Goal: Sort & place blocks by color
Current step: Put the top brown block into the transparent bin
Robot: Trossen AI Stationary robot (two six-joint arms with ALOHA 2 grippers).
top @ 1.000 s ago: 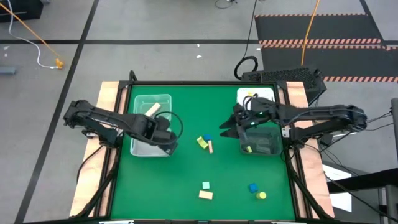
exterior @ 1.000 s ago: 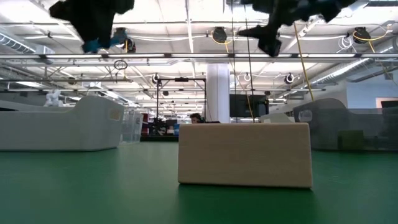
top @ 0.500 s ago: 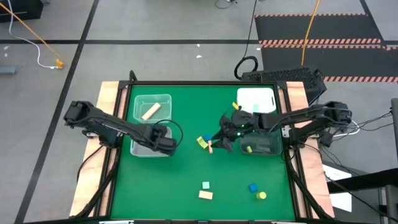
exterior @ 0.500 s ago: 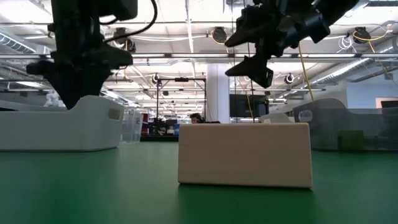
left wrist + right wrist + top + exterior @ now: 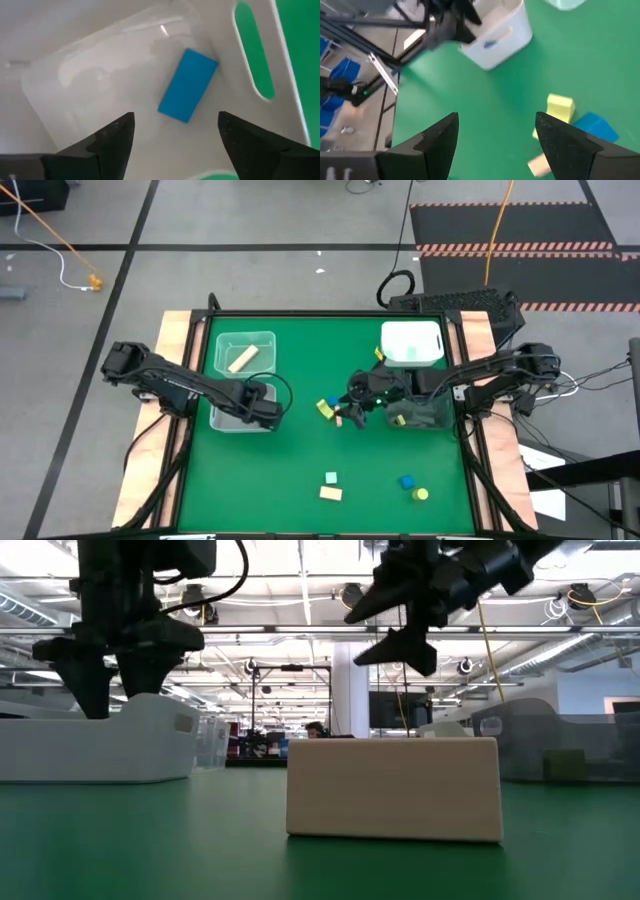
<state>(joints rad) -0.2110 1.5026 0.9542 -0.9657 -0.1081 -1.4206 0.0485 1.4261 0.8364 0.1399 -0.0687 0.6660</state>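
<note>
My left gripper (image 5: pixel 262 408) points down into the near end of the white bin (image 5: pixel 216 385) at the table's left. It is open (image 5: pixel 175 120). A blue block (image 5: pixel 187 85) lies flat on the bin's floor between and beyond the fingers, touching neither. A tan block (image 5: pixel 241 358) lies in a clear bin beyond the white one. My right gripper (image 5: pixel 350 408) hangs open (image 5: pixel 497 122) near the table's middle, slanting down toward a cluster of a yellow block (image 5: pixel 559 106), a blue block (image 5: pixel 595 127) and a tan block (image 5: pixel 537 165); it touches none of them.
Near the front edge lie a mint block (image 5: pixel 331 478), a tan block (image 5: pixel 331 493), a blue block (image 5: pixel 407 481) and a yellow cylinder (image 5: pixel 421 494). At the right stand a white bin (image 5: pixel 412 343) and a grey bin (image 5: pixel 425 412) holding a yellow block (image 5: pixel 398 420).
My left gripper has sunk into the white bin with the blue block, then opened and let it go; the block now lies on the bin's floor. My right gripper has moved from over the grey bin toward the table's left, down to the cluster in the middle, staying open.
</note>
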